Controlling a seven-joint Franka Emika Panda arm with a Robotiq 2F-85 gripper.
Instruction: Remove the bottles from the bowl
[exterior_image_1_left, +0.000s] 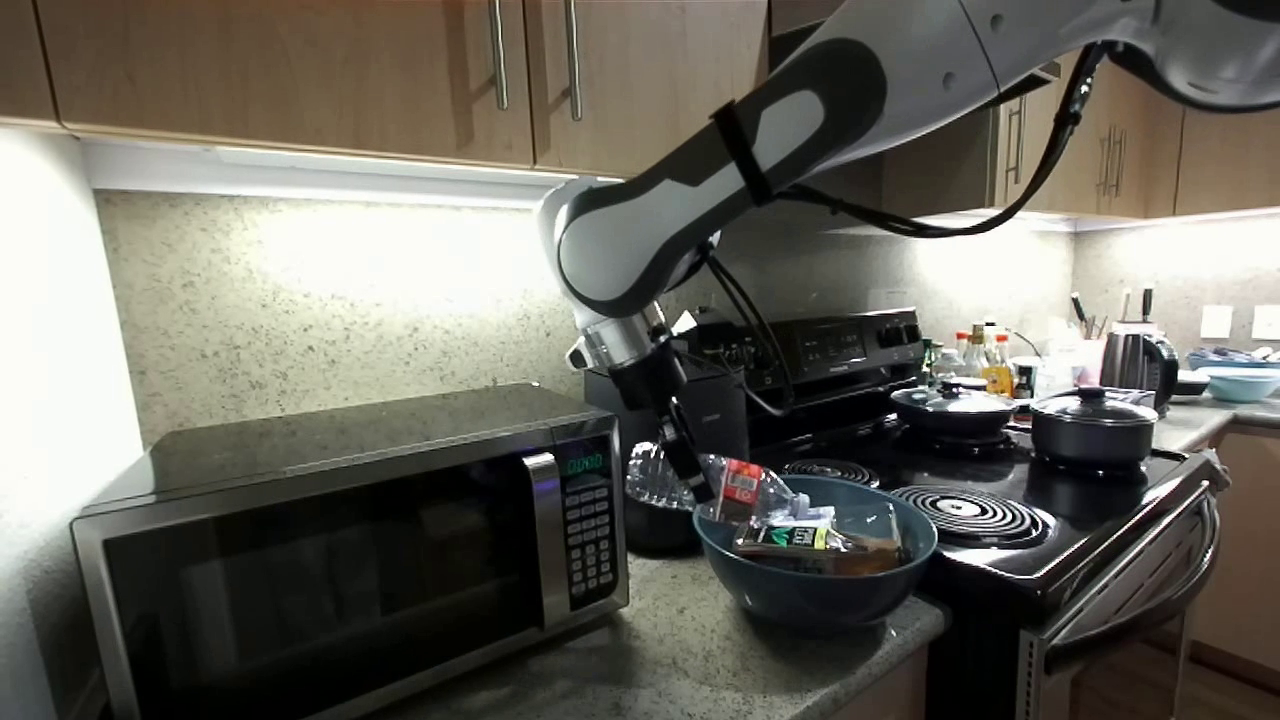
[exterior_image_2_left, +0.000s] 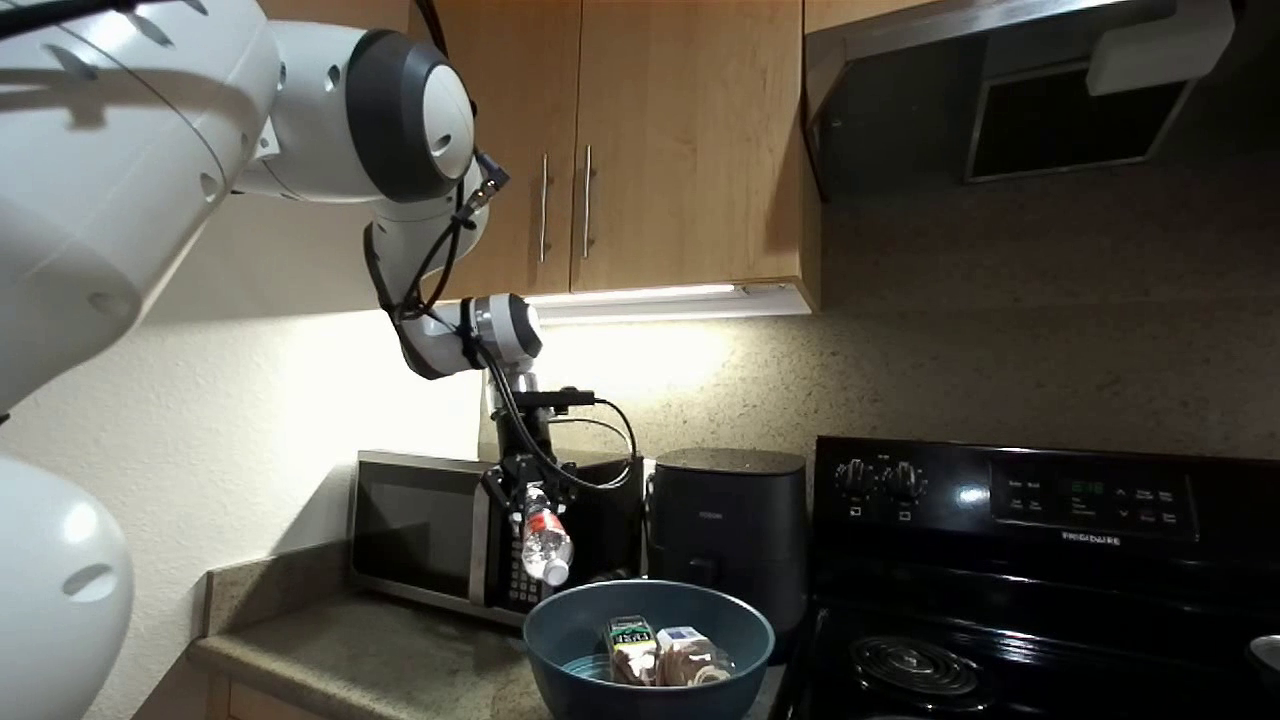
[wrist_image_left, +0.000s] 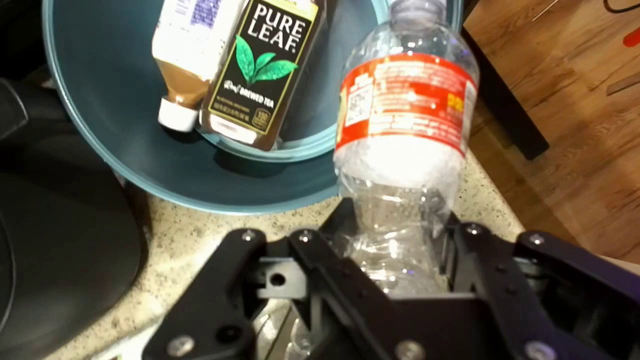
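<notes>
My gripper (wrist_image_left: 397, 220) is shut on a clear bottle with a red label (wrist_image_left: 407, 100), near its base. In an exterior view the gripper (exterior_image_2_left: 535, 495) holds this bottle (exterior_image_2_left: 545, 535) tilted, cap end lowest, above and beside the rim of the blue bowl (exterior_image_2_left: 570, 670). The bowl (exterior_image_1_left: 800, 600) stands on the counter. Inside it lie a dark tea bottle with a black and green label (wrist_image_left: 260, 75) and a bottle with a white label, brown contents and white cap (wrist_image_left: 195, 45). The tea bottle also shows in an exterior view (exterior_image_2_left: 632, 645).
A microwave (exterior_image_1_left: 350, 560) stands beside the bowl on the counter (exterior_image_1_left: 680, 650). A black air fryer (exterior_image_2_left: 728, 530) stands behind the bowl. The stove (exterior_image_1_left: 965, 510) with dark pots is alongside. Wall cabinets (exterior_image_2_left: 690, 140) hang above. Unidentified clear plastic (wrist_image_left: 295, 340) shows through the gripper linkage.
</notes>
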